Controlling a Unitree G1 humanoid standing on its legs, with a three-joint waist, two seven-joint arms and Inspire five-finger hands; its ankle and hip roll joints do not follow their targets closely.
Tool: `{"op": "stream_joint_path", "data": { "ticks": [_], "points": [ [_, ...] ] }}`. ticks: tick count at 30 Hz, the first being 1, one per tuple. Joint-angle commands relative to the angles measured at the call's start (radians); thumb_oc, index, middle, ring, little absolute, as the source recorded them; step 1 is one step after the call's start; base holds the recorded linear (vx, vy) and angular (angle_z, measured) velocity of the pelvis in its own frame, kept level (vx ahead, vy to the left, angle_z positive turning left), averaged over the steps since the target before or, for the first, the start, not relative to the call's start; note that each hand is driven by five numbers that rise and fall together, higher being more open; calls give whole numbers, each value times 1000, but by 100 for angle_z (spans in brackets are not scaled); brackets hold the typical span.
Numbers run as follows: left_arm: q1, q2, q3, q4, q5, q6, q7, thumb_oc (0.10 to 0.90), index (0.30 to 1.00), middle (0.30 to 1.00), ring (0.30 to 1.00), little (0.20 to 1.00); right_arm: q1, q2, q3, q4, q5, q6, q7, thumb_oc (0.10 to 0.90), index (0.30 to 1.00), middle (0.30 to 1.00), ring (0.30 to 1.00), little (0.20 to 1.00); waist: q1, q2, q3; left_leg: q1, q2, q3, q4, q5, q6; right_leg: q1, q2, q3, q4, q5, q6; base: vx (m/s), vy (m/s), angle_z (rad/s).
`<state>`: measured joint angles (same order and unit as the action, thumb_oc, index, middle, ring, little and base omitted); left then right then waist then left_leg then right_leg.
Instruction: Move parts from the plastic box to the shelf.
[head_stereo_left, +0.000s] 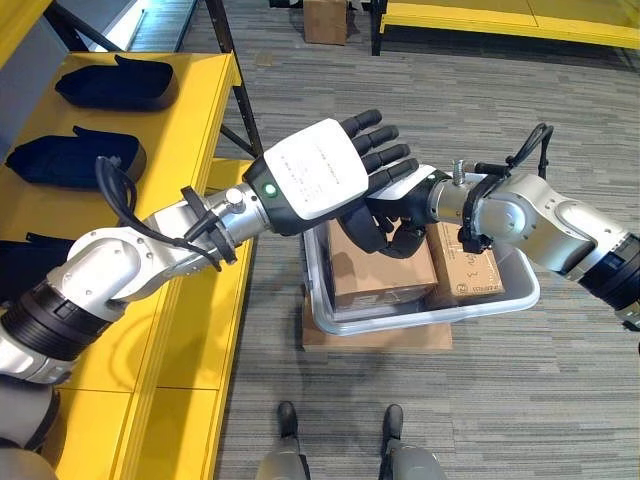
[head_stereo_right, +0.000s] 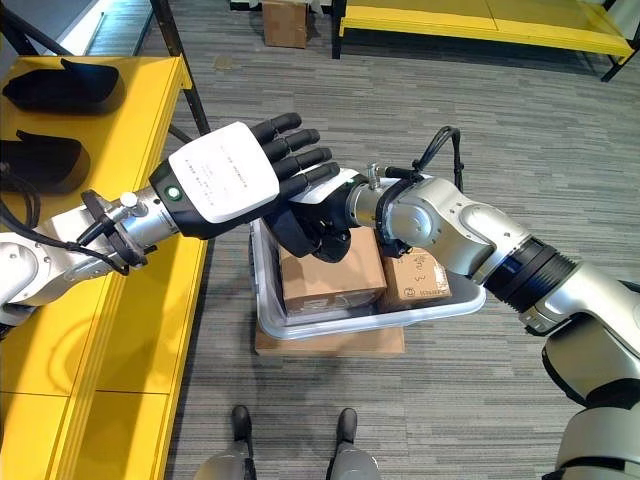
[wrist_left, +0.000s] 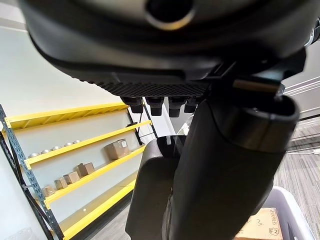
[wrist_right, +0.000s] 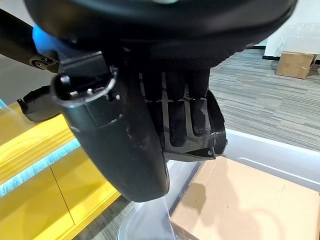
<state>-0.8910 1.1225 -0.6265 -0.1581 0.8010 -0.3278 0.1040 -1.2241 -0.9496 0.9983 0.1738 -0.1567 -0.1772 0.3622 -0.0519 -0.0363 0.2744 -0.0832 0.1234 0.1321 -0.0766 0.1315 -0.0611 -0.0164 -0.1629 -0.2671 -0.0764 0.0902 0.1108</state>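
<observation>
A: Step in hand? Both hands over the plastic box (head_stereo_left: 520, 290) on the floor by the yellow shelf (head_stereo_left: 190, 130). Left hand (head_stereo_left: 330, 170) fingers straight, flat, holding nothing. Right hand (head_stereo_right: 315, 225) curled closed, empty, just above the boxes.

B: Looks like a lift-out to come. How to do it well?

A: My call: open the right hand, get a firm hold on a part, bring it clear of the box wall, and only let go once it is over the shelf or the left hand has closed on it.

B: What's in the box?

A: Two cardboard boxes, a bigger one (head_stereo_right: 330, 275) shelf-side and a smaller one (head_stereo_right: 415, 280) beside it, touching. Box sits on a flat cardboard sheet (head_stereo_left: 375, 338).

B: Shelf?

A: Dark parts (head_stereo_left: 115, 82) already lie on it, well apart from the hands.
</observation>
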Motion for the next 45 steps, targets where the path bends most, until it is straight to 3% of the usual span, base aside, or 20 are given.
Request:
{"op": "stream_joint_path", "data": {
  "ticks": [1, 9, 13, 19, 45],
  "points": [
    [139, -85, -138, -67, 20, -118, 13, 900, 1000, 1000, 1000, 1000, -98, 165, -122, 35, 25, -52, -139, 400, 300, 300, 300, 300, 9, -64, -247, 129, 19, -9, -11, -166, -24, 29, -22, 96, 70, -77, 69, 0, 0, 0],
    [213, -115, -96, -65, 16, -113, 10, 900, 1000, 1000, 1000, 1000, -90, 160, -143, 35, 20, -49, -143, 400, 300, 300, 300, 300, 13, -65, -244, 129, 19, -10, -11, -166, -22, 28, -22, 96, 72, -79, 68, 0, 0, 0],
    [277, -111, -9, -114, 10, -106, 36, 900, 1000, 1000, 1000, 1000, -66, 145, -157, 22, 17, -47, -145, 400, 300, 300, 300, 300, 19, -66, -242, 128, 18, -11, -11, -167, -22, 29, -22, 96, 71, -79, 67, 0, 0, 0],
    [311, -96, 47, -185, -19, -115, 40, 900, 1000, 1000, 1000, 1000, -51, 131, -168, 15, 24, -47, -144, 400, 300, 300, 300, 300, 22, -65, -243, 125, 17, -14, -11, -165, -21, 30, -21, 92, 70, -79, 67, 0, 0, 0],
    [380, -155, 79, -199, -74, -117, 27, 900, 1000, 1000, 1000, 1000, -72, 163, -206, 67, 11, -42, -194, 400, 300, 300, 300, 300, 29, -72, -241, 121, 14, -21, -11, -164, -19, 27, -21, 89, 72, -77, 65, 0, 0, 0]
  ]
}}
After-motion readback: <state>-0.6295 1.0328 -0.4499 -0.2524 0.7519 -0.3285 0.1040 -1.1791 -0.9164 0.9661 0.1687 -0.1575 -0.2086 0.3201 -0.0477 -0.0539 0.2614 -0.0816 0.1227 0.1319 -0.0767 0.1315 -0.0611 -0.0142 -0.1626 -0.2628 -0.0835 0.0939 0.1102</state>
